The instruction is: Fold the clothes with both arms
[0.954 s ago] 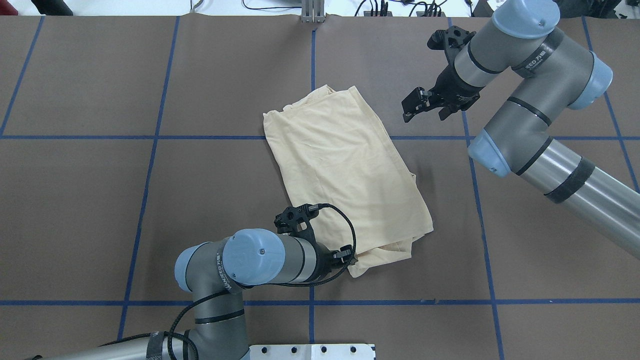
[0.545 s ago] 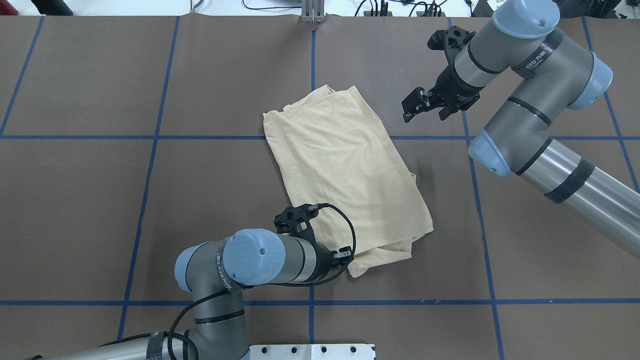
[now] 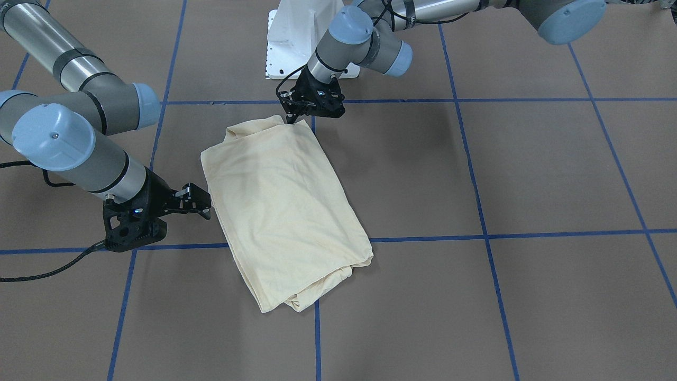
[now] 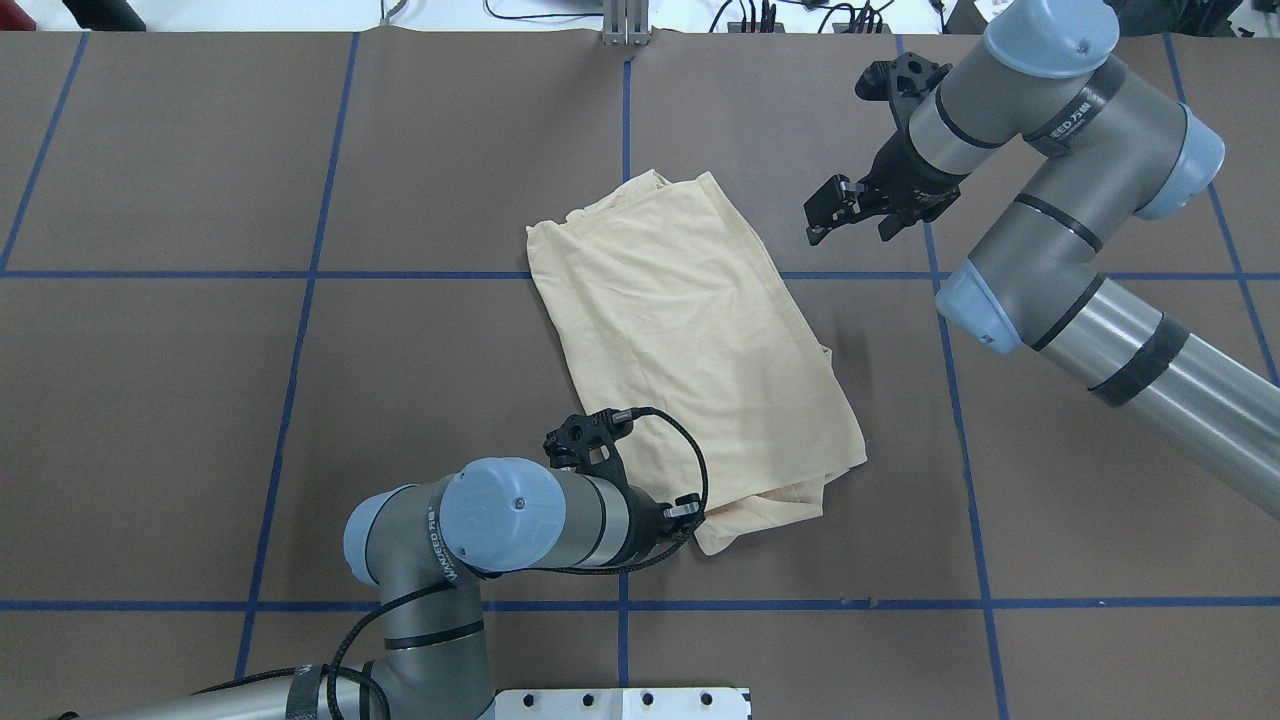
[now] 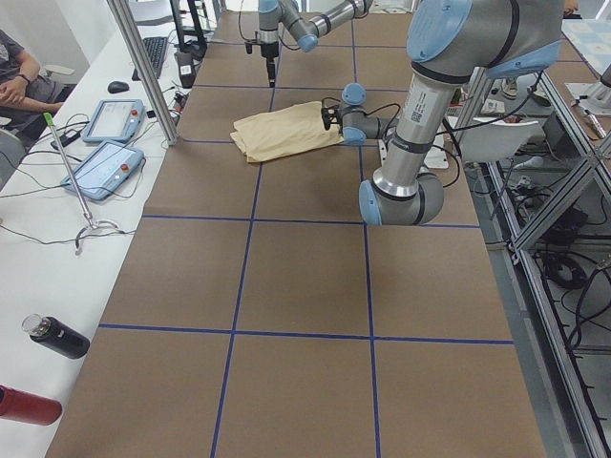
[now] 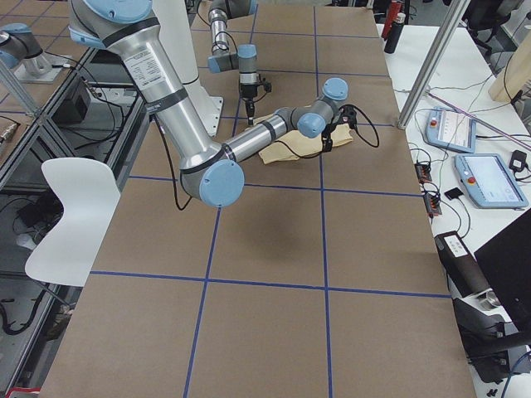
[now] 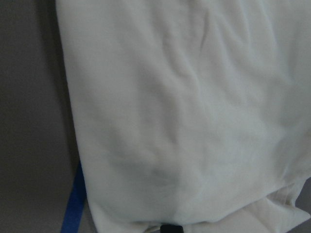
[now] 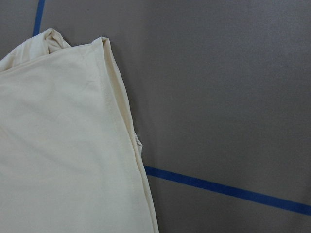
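The pale cream shirt point(image 4: 690, 340) lies folded into a slanted rectangle mid-table, plain side up point(image 3: 280, 201). My left gripper point(image 4: 692, 522) sits at its near corner, closest to the robot base. In the front-facing view the left gripper point(image 3: 291, 119) points down with its fingers drawn together on the cloth's edge. The left wrist view is filled with the shirt's fabric point(image 7: 184, 107). My right gripper point(image 4: 818, 218) hangs open above bare table, right of the shirt's far corner and apart from it point(image 3: 206, 202). The right wrist view shows that corner of the shirt point(image 8: 63, 145).
The brown table point(image 4: 200, 400) carries a grid of blue tape lines. The white base pedestal point(image 3: 291, 32) stands at the robot's edge. In the exterior left view a side bench holds two tablets point(image 5: 103, 168), a black bottle point(image 5: 57, 336) and a person's hand point(image 5: 11, 86).
The left gripper has closed at the shirt's near corner. The shirt and the right arm have not moved.
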{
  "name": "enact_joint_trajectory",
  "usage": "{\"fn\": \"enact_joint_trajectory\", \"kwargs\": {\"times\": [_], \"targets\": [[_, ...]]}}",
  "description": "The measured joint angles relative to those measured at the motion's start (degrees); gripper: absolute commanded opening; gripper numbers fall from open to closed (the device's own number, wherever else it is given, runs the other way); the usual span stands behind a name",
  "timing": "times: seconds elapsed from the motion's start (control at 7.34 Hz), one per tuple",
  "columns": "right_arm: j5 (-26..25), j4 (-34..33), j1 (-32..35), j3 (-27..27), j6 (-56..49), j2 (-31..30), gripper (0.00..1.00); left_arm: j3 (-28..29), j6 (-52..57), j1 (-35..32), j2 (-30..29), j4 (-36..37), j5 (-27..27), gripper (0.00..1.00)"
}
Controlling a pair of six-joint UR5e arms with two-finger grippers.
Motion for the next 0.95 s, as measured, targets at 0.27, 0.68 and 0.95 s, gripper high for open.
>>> {"fn": "enact_joint_trajectory", "kwargs": {"times": [0.27,0.68,0.95], "targets": [[0.03,0.0,0.0,0.0,0.0,-0.02,0.99,-2.1,-0.15,-0.15,0.29,1.52,-0.05,0.76],[0.03,0.0,-0.11,0.06,0.0,-0.06,1.0,-5.16,-0.73,-0.58,0.48,7.2,0.14,0.75],[0.03,0.0,-0.13,0.09,0.0,-0.08,0.99,-5.41,-1.52,-1.92,0.63,10.71,0.27,0.72]]}}
